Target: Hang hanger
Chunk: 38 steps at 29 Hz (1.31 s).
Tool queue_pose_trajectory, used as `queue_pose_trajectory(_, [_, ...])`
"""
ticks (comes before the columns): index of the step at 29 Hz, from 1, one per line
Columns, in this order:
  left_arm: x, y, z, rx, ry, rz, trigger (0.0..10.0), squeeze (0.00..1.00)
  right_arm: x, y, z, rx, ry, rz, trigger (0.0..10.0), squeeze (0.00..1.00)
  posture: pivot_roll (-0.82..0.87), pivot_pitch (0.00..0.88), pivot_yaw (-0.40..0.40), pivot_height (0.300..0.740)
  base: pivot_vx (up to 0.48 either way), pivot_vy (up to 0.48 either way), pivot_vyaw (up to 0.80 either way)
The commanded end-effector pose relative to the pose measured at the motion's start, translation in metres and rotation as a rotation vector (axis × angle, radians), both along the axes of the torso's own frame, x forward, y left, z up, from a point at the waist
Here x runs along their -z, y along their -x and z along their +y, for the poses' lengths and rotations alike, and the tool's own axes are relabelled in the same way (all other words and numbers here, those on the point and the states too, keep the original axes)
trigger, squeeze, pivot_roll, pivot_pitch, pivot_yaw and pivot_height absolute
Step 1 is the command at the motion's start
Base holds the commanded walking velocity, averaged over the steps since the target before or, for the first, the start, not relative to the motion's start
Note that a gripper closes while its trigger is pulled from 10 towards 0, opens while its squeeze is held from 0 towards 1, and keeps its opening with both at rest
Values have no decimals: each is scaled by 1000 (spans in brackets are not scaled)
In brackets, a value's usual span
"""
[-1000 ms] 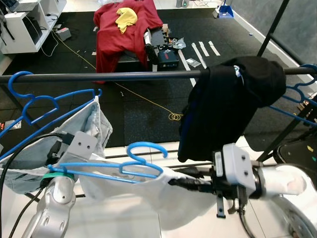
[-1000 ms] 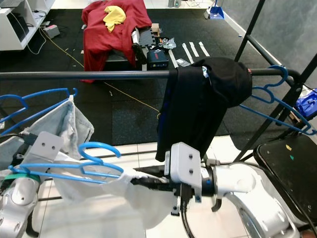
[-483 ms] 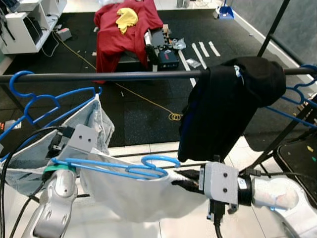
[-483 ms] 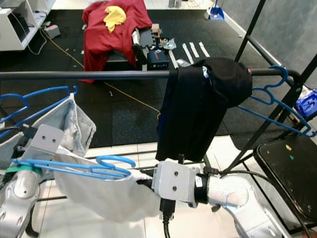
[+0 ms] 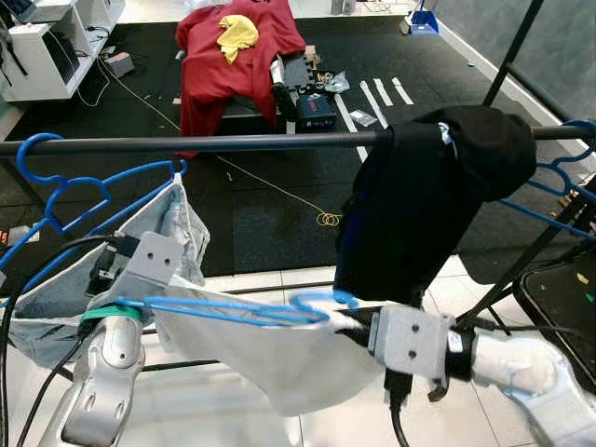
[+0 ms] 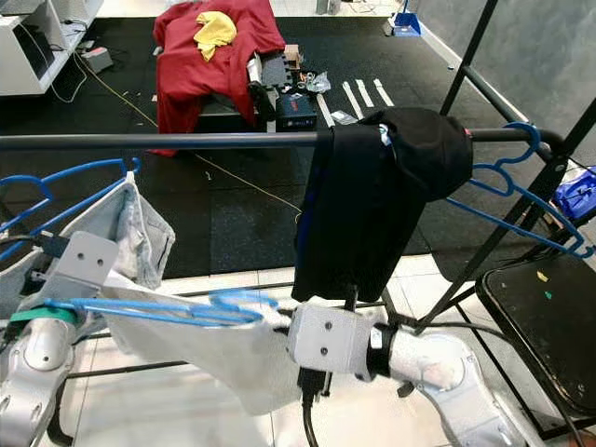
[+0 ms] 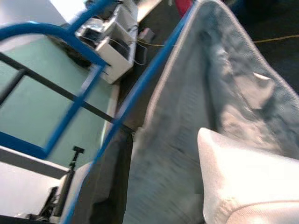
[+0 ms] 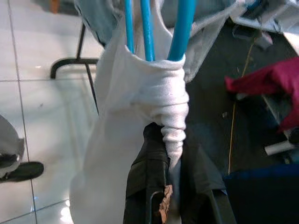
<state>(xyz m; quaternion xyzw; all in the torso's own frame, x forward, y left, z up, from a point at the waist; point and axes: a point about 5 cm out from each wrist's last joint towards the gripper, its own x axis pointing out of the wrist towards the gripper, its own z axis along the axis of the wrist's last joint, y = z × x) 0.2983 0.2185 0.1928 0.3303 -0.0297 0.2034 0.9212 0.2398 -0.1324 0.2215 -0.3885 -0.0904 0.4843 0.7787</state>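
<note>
A blue hanger (image 5: 233, 312) carrying a white garment (image 5: 279, 358) lies almost flat below the dark rail (image 5: 233, 142), its hook (image 5: 326, 298) tipped sideways. My right gripper (image 8: 170, 154) is shut on the twisted white cloth at the hanger's right shoulder, also seen at the gripper (image 5: 354, 326) in the left eye view. The hanger's left end crosses my left wrist (image 5: 121, 303); the left gripper itself shows just left of the wrist block. In the left wrist view the white cloth (image 7: 247, 182) lies against a grey garment (image 7: 196, 116).
On the rail hang a blue hanger with a grey garment (image 5: 140, 233) at left, a black garment (image 5: 419, 205) in the middle and a bare blue hanger (image 5: 563, 177) at right. A black chair (image 6: 540, 317) stands right. Red clothes (image 5: 233, 56) lie beyond.
The hanger's hook has tipped from upright to nearly flat and shifted right. My right gripper has twisted and moved left and down with the white cloth.
</note>
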Motion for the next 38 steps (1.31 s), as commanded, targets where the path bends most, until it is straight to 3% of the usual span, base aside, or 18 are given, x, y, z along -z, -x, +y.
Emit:
queue_pose_trajectory(1, [0,1,9,-58,-12,-18,10000,0,6,11,3,-48,7,37,10000,0,-171,198,85,740,0,0,0])
queue_pose_trajectory(7, [-4,-1,21,-110,-49,-17,10000,0,12,24,5,-55,19,34,10000,0,-172,204,86,740,0,0,0])
queue_pose_trajectory(19, [-6,-9,25,-121,-74,-19,10000,0,9,33,8,-51,21,9,10000,0,-186,207,103,740,0,0,0])
queue_pose_trajectory(28, [-11,-12,29,-139,-85,-33,10000,0,18,44,3,-20,57,18,10000,0,-170,218,95,740,0,0,0])
queue_pose_trajectory(34, [-9,-11,29,-137,-82,-32,10000,0,34,36,-8,118,105,-17,10000,0,-170,224,93,740,0,0,0])
queue_pose_trajectory(38, [-8,-12,28,-134,-80,-32,10000,0,30,25,-15,197,124,-89,10000,0,-175,224,92,740,0,0,0])
